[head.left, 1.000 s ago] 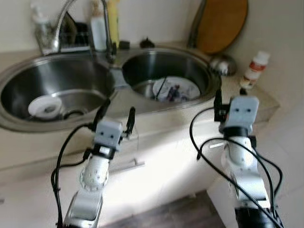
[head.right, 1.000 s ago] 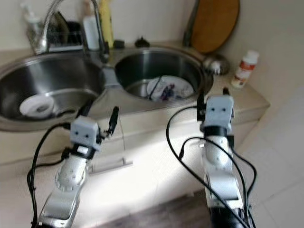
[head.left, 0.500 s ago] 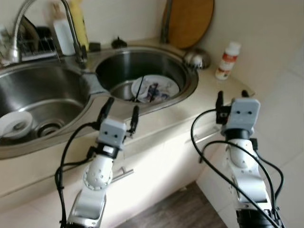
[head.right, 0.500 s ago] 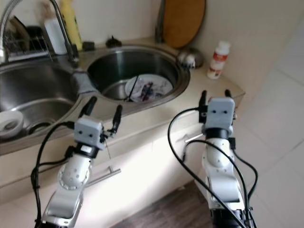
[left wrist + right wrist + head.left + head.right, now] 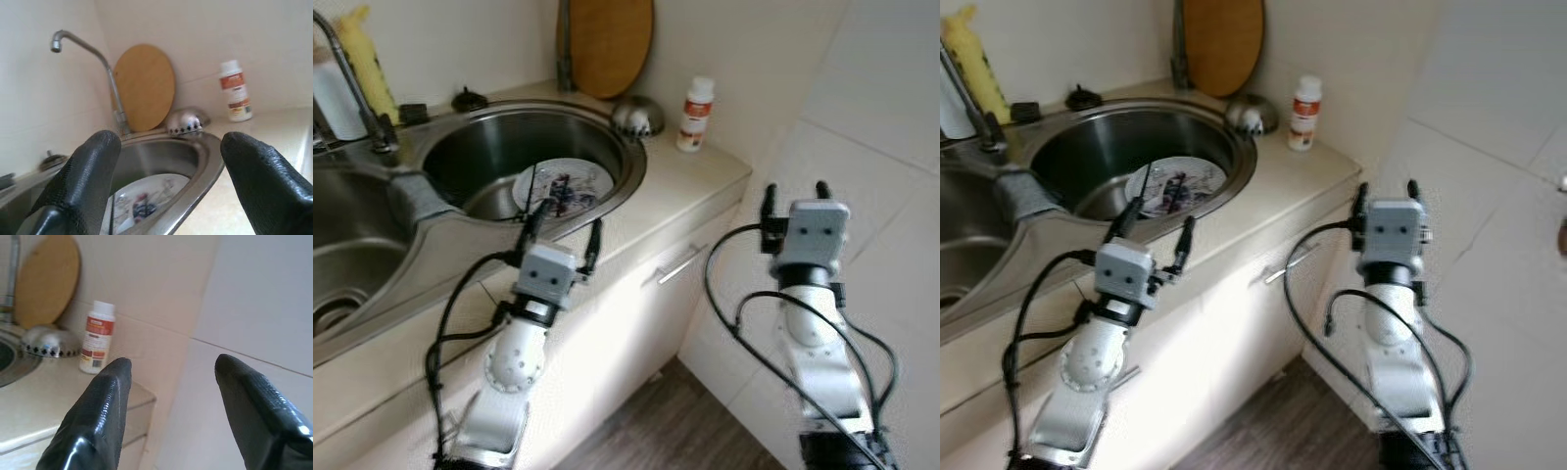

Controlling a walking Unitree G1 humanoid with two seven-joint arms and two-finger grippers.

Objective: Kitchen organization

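The beige table (image 5: 695, 181) runs along a pale wall and carries a double stainless steel sink (image 5: 626, 171) — round, deep basins with a dull shine. In the right-hand basin lies a white round plate (image 5: 570, 184) with a dark printed pattern, and a thin dark stick leans across it. Behind this basin a round wooden cutting board (image 5: 607, 44) stands upright against the wall, smooth and warm brown. Just beside it on the table sits a small domed metal strainer (image 5: 638, 117), upside down, with a ring of holes near its rim. Near that, towards the table's corner, stands a white bottle (image 5: 695, 115) with an orange label and a white cap. At the back left a yellow bottle (image 5: 367, 73) stands behind the curved tap (image 5: 85, 46). The left gripper (image 5: 560, 227) hovers before the table's edge, just in front of the right basin, its jaws spread wide and holding nothing. The right gripper (image 5: 794, 196) hangs off the table's end, before the pale tiled wall — jaws likewise wide apart and empty. The fingers (image 5: 105, 401) are black with a fine knurled texture.
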